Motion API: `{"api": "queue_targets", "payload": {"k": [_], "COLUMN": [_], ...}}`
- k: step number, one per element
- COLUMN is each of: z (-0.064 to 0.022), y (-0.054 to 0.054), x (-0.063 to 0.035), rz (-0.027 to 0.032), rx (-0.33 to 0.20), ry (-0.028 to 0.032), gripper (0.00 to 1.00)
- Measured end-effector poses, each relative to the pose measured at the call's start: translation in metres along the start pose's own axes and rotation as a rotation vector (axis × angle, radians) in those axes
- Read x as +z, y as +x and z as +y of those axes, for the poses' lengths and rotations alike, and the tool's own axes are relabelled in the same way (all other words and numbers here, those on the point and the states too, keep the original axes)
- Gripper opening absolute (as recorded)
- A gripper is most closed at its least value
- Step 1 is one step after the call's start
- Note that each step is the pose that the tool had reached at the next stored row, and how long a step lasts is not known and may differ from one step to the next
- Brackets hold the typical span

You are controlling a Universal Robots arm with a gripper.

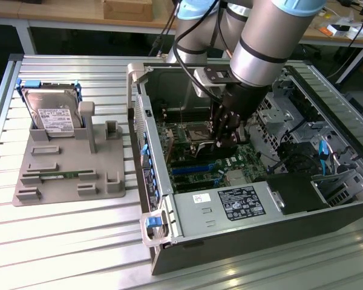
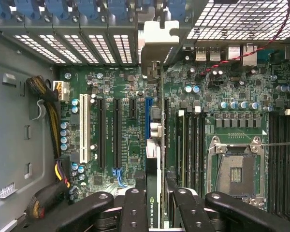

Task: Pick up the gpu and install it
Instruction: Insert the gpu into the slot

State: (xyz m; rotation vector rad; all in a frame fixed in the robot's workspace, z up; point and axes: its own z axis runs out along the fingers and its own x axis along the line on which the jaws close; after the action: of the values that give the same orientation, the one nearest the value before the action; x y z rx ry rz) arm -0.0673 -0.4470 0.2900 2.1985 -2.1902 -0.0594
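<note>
The gpu is pinched edge-on between the claw fingers – held right above the motherboard slots.

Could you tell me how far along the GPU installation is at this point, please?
The pick-up looks done: the tool is shut on the gpu, held edge-on inside the open computer case. In hand: the card hangs above the motherboard, beside the blue slot. Whether it has reached the slot can't be told. The hard drive sits on the grey holder.
</note>
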Motion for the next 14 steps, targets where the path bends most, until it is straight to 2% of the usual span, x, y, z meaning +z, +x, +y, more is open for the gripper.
{"api": "queue_targets", "payload": {"k": [5, 14], "z": [0.0078, 0.0098], "y": [0.0001, 0.0029], "x": [0.0014, 0.0042], "rz": [0.0, 0.0], "rx": [0.0, 0.0], "ry": [0.0, 0.0], "gripper": [0.26, 0.26]}}
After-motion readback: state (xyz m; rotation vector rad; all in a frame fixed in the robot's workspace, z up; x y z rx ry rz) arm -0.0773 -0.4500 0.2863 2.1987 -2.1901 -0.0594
